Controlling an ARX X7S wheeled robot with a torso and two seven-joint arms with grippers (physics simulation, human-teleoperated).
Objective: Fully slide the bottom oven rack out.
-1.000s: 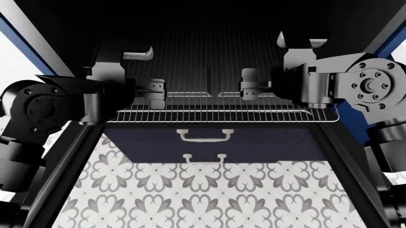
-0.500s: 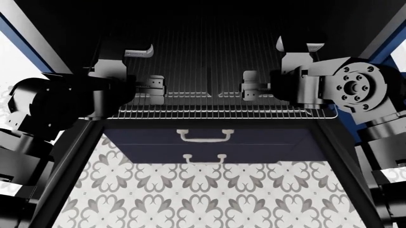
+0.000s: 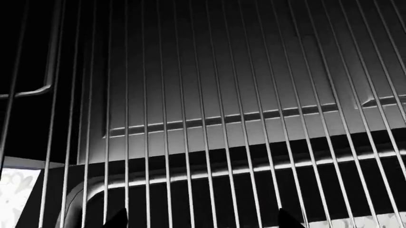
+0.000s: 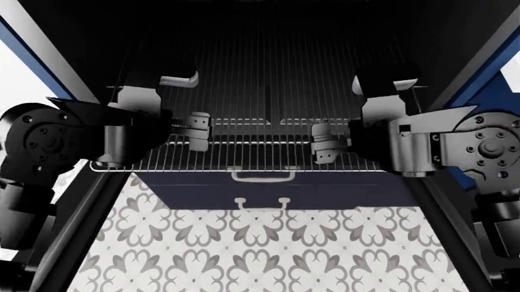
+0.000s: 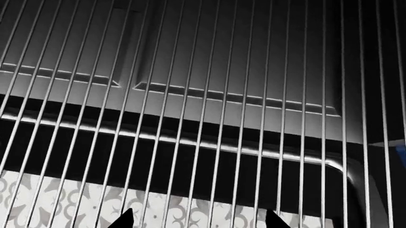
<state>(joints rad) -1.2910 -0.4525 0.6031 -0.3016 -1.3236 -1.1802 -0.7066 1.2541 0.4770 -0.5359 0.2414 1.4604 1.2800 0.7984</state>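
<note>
Your bottom oven rack [image 4: 243,149] lies flat across the mouth of the oven [image 4: 268,55], its long side running from one claw to the other and its front rim already over the drawers, so the pull comes straight back toward you. The left claw [image 4: 200,132] and right claw [image 4: 322,143] sit at the rack, one on each side of its middle, the right a little nearer to you. I cannot tell whether either is clamped. Count: one rack in view, two claws, two drawer handles [image 4: 262,176] beneath.
</note>
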